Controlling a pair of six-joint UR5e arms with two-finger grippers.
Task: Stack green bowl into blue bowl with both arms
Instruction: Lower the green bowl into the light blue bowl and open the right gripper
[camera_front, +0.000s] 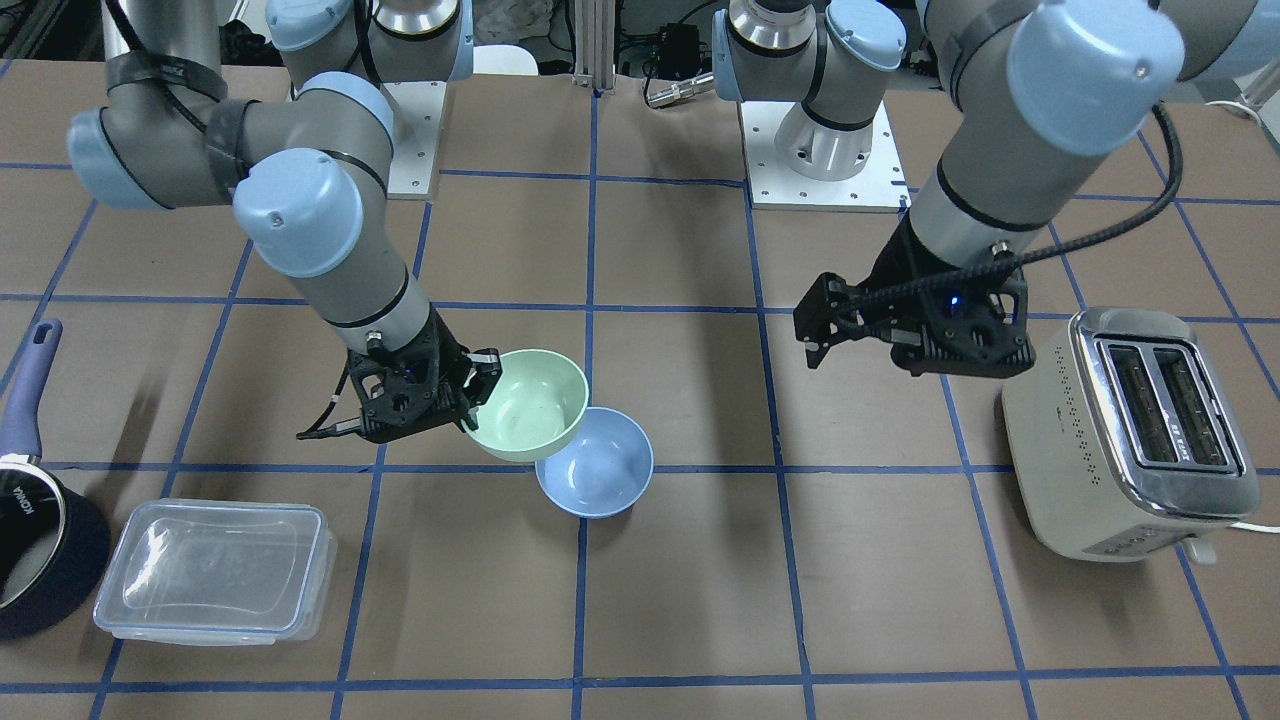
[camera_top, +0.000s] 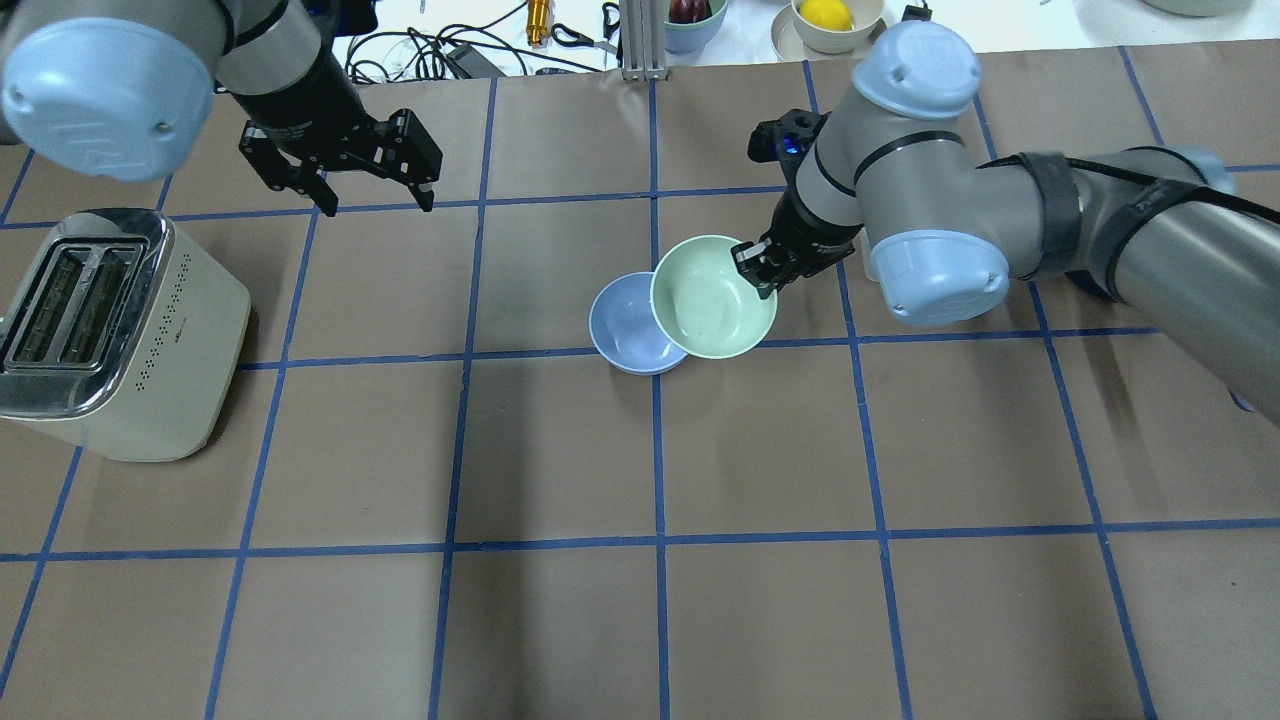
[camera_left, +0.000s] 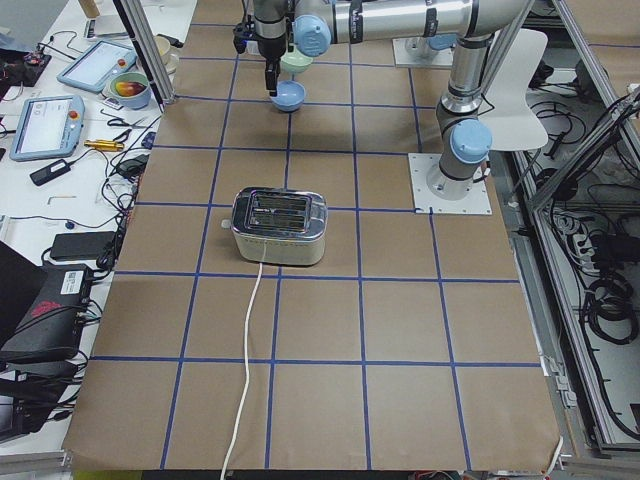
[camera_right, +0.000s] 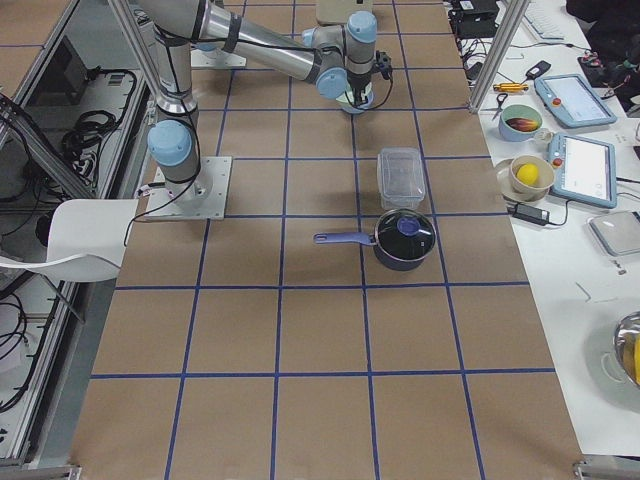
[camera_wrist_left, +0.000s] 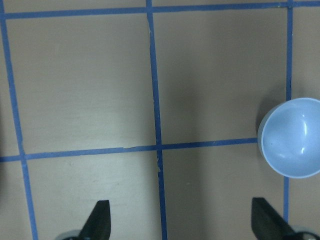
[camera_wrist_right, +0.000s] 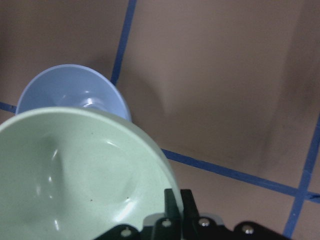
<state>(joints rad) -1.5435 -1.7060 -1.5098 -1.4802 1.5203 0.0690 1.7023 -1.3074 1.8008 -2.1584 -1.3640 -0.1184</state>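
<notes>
My right gripper (camera_front: 484, 385) (camera_top: 752, 268) is shut on the rim of the green bowl (camera_front: 530, 403) (camera_top: 712, 296) and holds it tilted in the air, partly over the blue bowl (camera_front: 597, 464) (camera_top: 630, 324). The blue bowl stands upright on the table. In the right wrist view the green bowl (camera_wrist_right: 80, 175) fills the foreground, with the blue bowl (camera_wrist_right: 70, 92) behind it. My left gripper (camera_front: 815, 345) (camera_top: 375, 200) is open and empty, in the air well away from both bowls. The blue bowl (camera_wrist_left: 292, 137) lies at the right edge of the left wrist view.
A cream toaster (camera_front: 1130, 430) (camera_top: 100, 330) stands on my left side. A clear lidded container (camera_front: 215, 570) and a dark saucepan (camera_front: 40, 530) with a purple handle sit on my right side. Bowls and cables lie past the far table edge (camera_top: 700, 20).
</notes>
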